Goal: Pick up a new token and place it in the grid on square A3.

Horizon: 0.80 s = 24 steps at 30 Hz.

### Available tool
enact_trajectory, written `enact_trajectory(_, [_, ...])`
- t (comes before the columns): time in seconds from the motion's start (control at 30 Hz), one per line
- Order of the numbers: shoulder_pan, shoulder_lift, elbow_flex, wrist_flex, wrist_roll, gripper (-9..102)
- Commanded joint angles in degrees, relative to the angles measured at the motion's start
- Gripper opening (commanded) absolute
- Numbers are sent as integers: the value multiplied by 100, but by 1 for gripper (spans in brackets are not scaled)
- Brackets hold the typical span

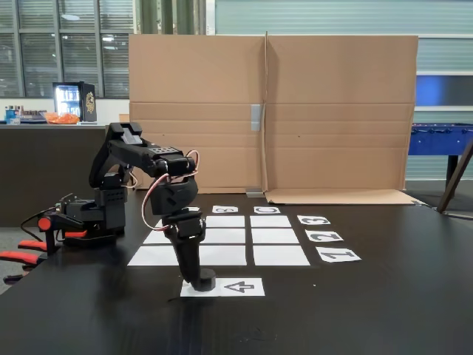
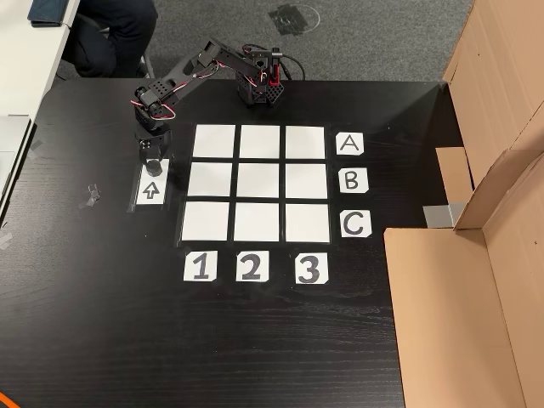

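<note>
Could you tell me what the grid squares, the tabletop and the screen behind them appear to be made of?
The grid squares look like matte white paper, flat and thin-edged. The table seems dark wood-grain laminate with faint streaks. The screen is plainly brown corrugated cardboard, creased and taped.

- My tool [image 2: 151,151] and arm [image 2: 183,72] are black, with red and white wires.
- The token [image 1: 205,279] is black.
- The grid [image 2: 258,183] is plain white.
- The labels [image 2: 350,144] carry dark grey characters on white.
- The worktop [image 2: 102,323] is black woodgrain.
- The cardboard [image 1: 332,111] is brown.
</note>
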Motion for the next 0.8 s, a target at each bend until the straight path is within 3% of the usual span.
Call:
enact_trajectory(0.0, [35, 360, -26, -44, 35, 22])
enact_trajectory(0.27, [9, 281, -70, -88, 35, 28])
enact_trajectory(0.77, [-308, 202, -79, -202, 26, 29])
